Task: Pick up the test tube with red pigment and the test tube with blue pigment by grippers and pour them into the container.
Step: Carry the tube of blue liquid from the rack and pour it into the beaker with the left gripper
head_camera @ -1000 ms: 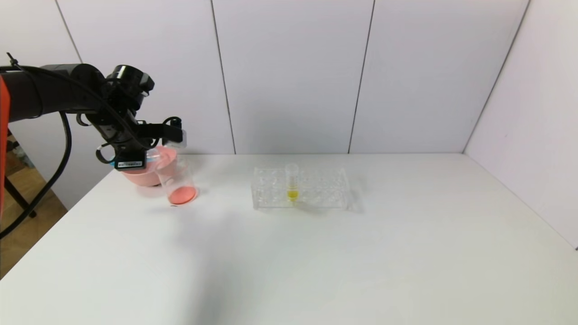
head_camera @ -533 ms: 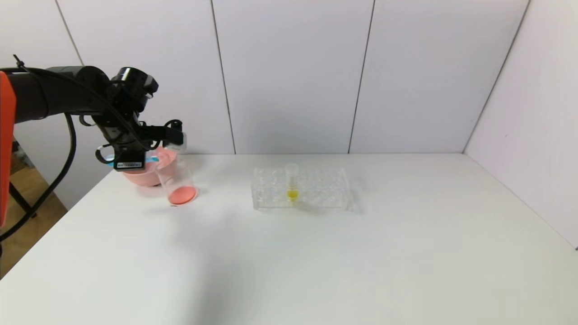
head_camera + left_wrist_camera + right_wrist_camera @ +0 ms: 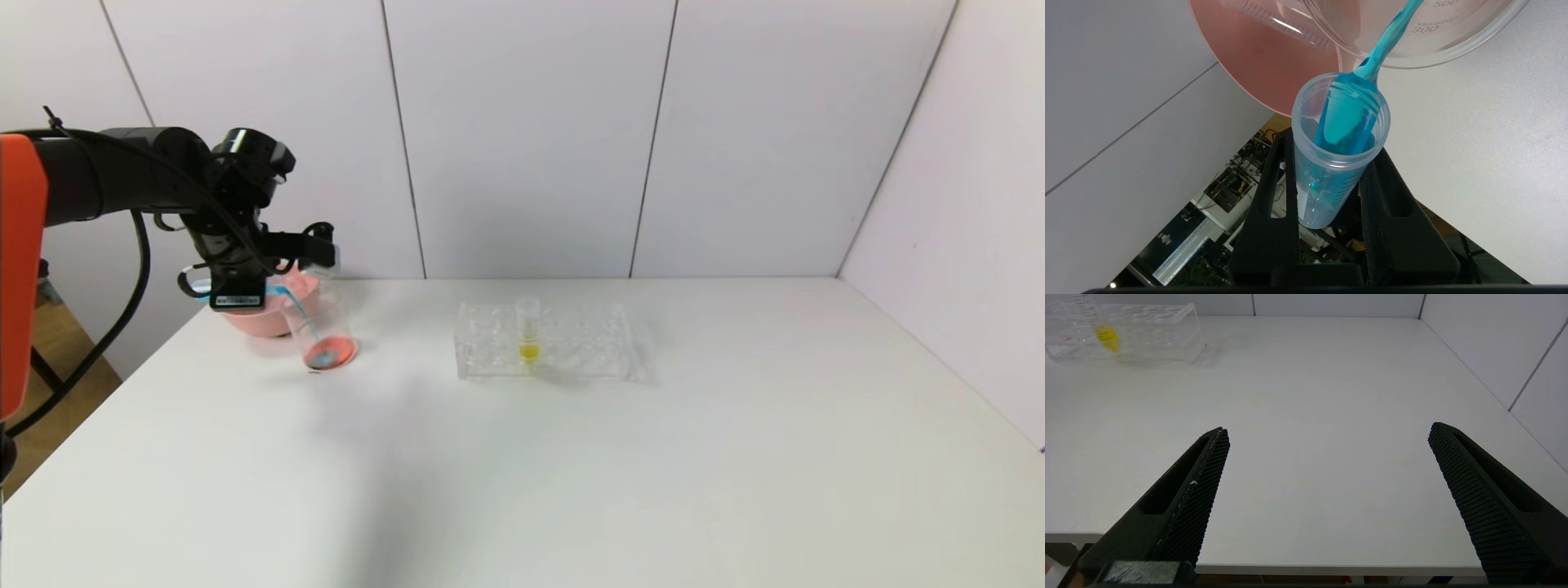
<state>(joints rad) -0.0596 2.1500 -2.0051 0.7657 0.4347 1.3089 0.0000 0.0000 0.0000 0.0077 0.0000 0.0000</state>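
My left gripper (image 3: 1333, 149) is shut on the test tube with blue pigment (image 3: 1327, 183). The tube is tipped mouth-down over the container (image 3: 1453, 47). A blue stream (image 3: 1388, 36) runs from the tube's lip into the container. In the head view, the left gripper (image 3: 314, 247) hangs above the container (image 3: 322, 327) at the table's far left. The container holds red-orange liquid with a blue patch (image 3: 325, 357) in it. The emptied test tube of red pigment lies in the pink bowl. My right gripper (image 3: 1329, 428) is open and empty, low over the table's near edge.
A pink bowl (image 3: 249, 320) stands just behind the container. A clear tube rack (image 3: 571, 339) at mid-table holds one tube with yellow liquid (image 3: 528, 331). The table's left edge runs close to the bowl.
The left arm has shifted slightly to the right and tipped the tube further. Blue liquid now streams into the container, where a blue patch has appeared in the red-orange liquid.
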